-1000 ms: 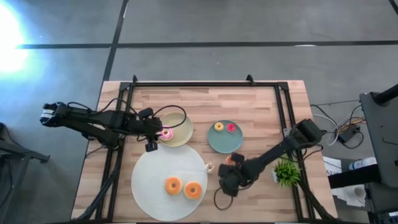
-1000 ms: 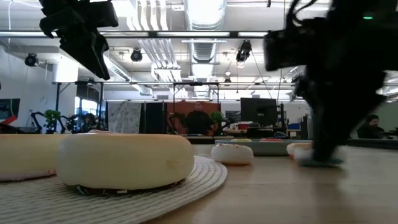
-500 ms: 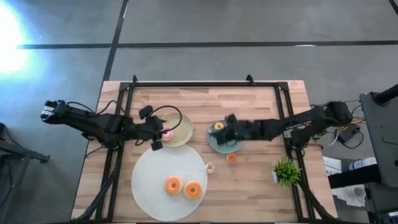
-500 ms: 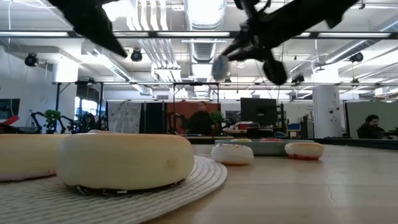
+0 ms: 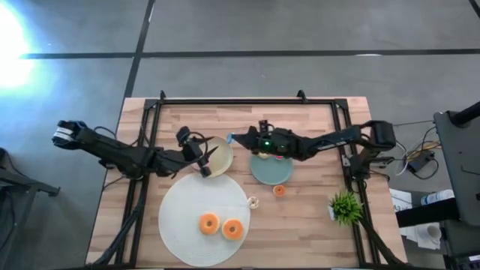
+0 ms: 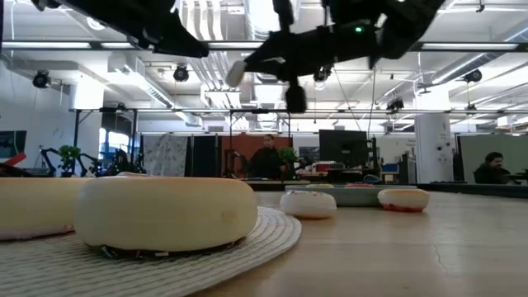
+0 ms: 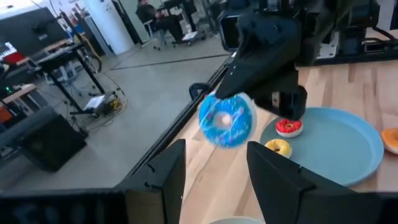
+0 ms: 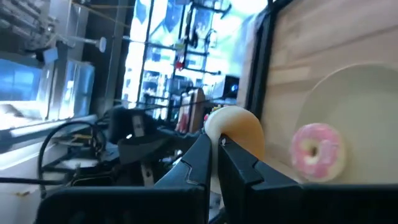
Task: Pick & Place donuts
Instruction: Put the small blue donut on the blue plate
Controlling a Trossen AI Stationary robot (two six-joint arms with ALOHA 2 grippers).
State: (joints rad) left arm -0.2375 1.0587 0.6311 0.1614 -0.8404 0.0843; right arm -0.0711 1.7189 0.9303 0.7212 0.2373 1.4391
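Observation:
My right gripper [image 5: 240, 139] hangs in the air between the cream plate [image 5: 220, 159] and the teal plate [image 5: 271, 171], shut on a tan donut with blue, white-sprinkled frosting [image 7: 227, 119]. My left gripper [image 5: 204, 155] hovers over the cream plate, open and empty, its fingers [image 7: 168, 177] pointing toward that donut. A pink-frosted donut [image 8: 317, 149] lies flat on the cream plate. Two orange donuts [image 5: 208, 223] [image 5: 233, 229] lie on the white mat [image 5: 180, 217]. Tiny donuts, one red [image 7: 288, 127] and one yellow [image 7: 278, 147], sit on the teal plate. Another orange one [image 5: 279, 190] is on the table. My right gripper pinches the blue-frosted donut's ring at its rim [image 8: 219, 134] between the two fingertips [image 8: 200, 155]. The fingers come about level from the table's right side. The donut is lifted clear, standing on edge with its frosted face toward the left arm.
A small green plant [image 5: 345, 206] stands near the table's right near corner. A whitish tiny donut [image 5: 253, 201] rests at the mat's right edge. A black frame [image 5: 240, 100] runs along the far edge. People show in the room beyond the table.
My right gripper has risen from the tabletop near the mat's right edge with the donut in its fingers, and has swung over the teal plate toward the far left. The donut is now lifted clear. My left gripper has shifted slightly right over the cream plate.

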